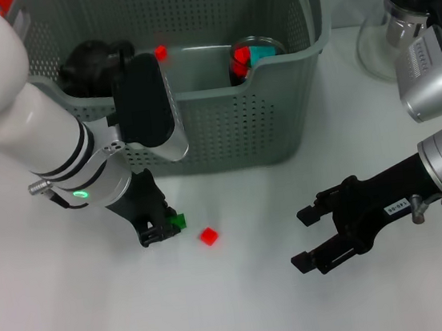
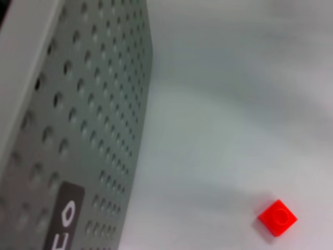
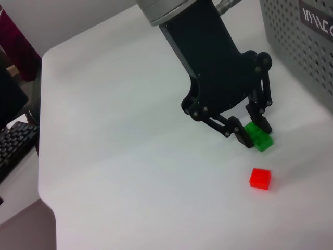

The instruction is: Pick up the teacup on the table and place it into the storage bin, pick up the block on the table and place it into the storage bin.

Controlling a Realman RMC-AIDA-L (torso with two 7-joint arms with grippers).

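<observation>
Down on the table just in front of the bin, my left gripper [image 1: 162, 226] sits w/ its fingers pinched on the green block [image 3: 258, 136]; in the right wrist view both tips bracket it, block touching the tabletop. Beside it, a bit toward my right side, the red block [image 1: 208, 236] lies loose on the table [image 1: 247, 316], apart from the green one.

Farther out, the storage bin [image 1: 232, 124] stands right behind my left arm, black label [image 3: 316, 21] on its front wall. Teacup [image 1: 252, 55] looks to be inside the bin already, w/ red & teal bits in it, so I judge that part done. Another red block [image 1: 161, 52] shows near the bin's back.

My right gripper [image 1: 320, 236] hangs over the table on my right, fingers spread, idle.

Step in hand: the block pick. Next move, I reckon: lift straight up w/o slipping, clear the front rim, carry over the bin, release.
</observation>
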